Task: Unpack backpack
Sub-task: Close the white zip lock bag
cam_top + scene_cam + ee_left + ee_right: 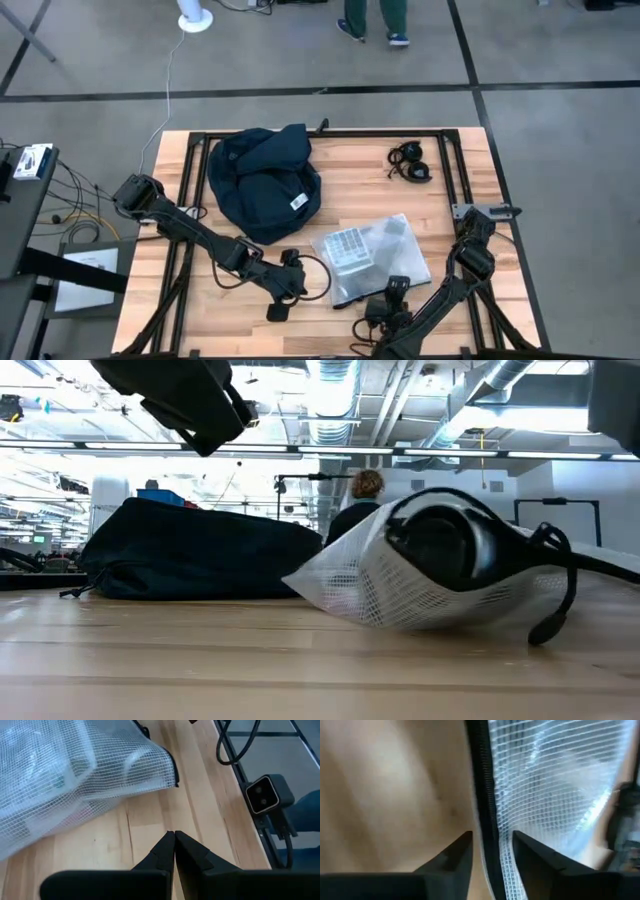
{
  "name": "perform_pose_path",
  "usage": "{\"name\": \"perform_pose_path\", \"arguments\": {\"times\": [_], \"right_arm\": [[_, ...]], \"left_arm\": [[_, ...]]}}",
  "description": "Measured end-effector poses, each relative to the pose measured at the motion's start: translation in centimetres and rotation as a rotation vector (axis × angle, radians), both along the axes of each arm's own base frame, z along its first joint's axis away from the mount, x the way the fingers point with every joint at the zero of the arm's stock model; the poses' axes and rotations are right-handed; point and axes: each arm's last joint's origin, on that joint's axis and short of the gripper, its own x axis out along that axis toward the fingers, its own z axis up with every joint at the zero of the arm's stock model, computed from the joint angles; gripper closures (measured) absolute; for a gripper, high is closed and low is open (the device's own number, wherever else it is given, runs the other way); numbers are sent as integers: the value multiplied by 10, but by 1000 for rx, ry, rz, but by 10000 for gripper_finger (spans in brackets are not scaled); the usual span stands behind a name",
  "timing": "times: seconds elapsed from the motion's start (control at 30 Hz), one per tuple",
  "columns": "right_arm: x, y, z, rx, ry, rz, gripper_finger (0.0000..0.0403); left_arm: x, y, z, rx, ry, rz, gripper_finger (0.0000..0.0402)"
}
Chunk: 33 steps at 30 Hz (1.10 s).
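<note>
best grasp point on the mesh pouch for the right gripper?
The black zipper edge of the mesh pouch. It is a firm, narrow band on otherwise slack mesh, and the open right gripper already straddles it from the table's front edge. I'd likely close there, coming down from above.

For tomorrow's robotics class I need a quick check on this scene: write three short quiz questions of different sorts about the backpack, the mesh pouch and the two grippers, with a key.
1. True or false: the backpack lies in the table's far left part.
2. Multiple choice: the right gripper stands with its fingers
A. shut on the backpack
B. open, astride the zipper edge of the mesh pouch
C. shut over bare wood
3. Fill in: the left gripper's fingers are ____ over bare wood beside the pouch.

Key: 1 true; 2 B; 3 shut.
</note>
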Motion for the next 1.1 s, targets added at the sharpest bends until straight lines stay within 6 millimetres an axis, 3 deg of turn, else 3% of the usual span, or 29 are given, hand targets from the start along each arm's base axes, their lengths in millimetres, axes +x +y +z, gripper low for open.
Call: {"name": "perform_pose_path", "arguments": {"times": [0.23, 0.33, 0.47, 0.73, 0.93, 1.1], "right_arm": [[7, -7, 14, 11, -62, -15, 391], [19, -9, 37, 127, -155, -22, 399], [31, -23, 83, 278, -268, -54, 401], [50, -71, 145, 539, -416, -245, 402], [75, -92, 156, 674, -509, -256, 402], [86, -100, 157, 682, -532, -188, 402]], "left_arm": [[3, 1, 2, -26, -25, 16, 402], [4, 2, 3, -31, -33, 20, 402], [5, 1, 5, -37, -30, -26, 402], [12, -18, 41, -18, -173, -69, 402], [5, -39, 61, 144, -311, 2, 402], [-6, -57, 56, 246, -350, 90, 402]]}}
